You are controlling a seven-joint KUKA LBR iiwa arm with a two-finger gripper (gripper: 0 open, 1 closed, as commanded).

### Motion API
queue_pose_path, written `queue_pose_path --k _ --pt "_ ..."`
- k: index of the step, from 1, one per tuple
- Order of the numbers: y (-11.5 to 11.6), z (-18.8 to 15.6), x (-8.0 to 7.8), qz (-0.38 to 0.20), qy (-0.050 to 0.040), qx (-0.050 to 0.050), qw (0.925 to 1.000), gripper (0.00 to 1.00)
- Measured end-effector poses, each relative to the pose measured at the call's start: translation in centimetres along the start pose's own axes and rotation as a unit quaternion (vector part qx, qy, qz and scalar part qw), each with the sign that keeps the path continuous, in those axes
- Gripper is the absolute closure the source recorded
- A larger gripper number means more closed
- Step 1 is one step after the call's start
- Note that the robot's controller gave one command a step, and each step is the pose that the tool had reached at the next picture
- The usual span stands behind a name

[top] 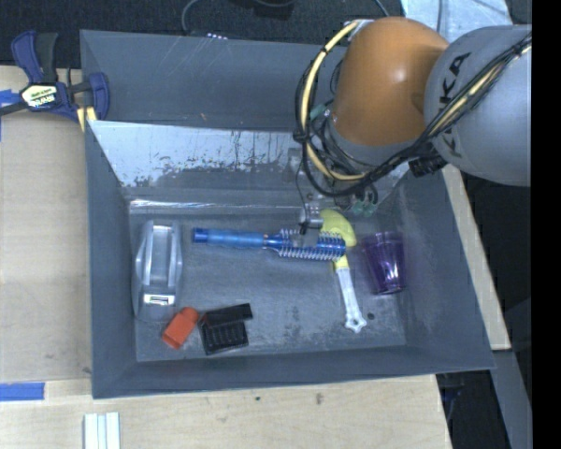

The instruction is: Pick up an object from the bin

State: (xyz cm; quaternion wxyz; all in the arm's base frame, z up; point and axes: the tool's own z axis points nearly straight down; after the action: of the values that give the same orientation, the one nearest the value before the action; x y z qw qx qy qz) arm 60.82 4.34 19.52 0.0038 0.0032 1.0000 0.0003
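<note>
Grey metal bin (103, 251), seen from above. We count six loose things, one of each: blue brush (234, 240), yellow-headed white tool (350, 293), purple cup (385, 262), clear plastic holder (157, 262), orange piece (179, 327) and black block (226, 327). The blue brush lies across the middle of the floor, its bristled end just beside the gripper (310, 219). The arm enters from the right and points steeply down, orange wrist cover (388, 82) uppermost. We cannot tell whether the gripper is open or closed.
</note>
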Motion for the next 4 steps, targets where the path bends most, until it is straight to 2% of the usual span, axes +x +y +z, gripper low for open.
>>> queue_pose_path --k 1,2,3,4 --pt "0.7 4.5 1.2 -0.005 0.0005 0.0 1.0 0.0" --pt "0.9 9.0 0.0 0.022 -0.0028 -0.001 0.9998 0.0" --pt "0.9 12.4 -1.4 -0.003 -0.0024 0.0 1.0 1.0" --pt "0.9 12.5 -1.4 -0.003 -0.0024 0.0 1.0 1.0"
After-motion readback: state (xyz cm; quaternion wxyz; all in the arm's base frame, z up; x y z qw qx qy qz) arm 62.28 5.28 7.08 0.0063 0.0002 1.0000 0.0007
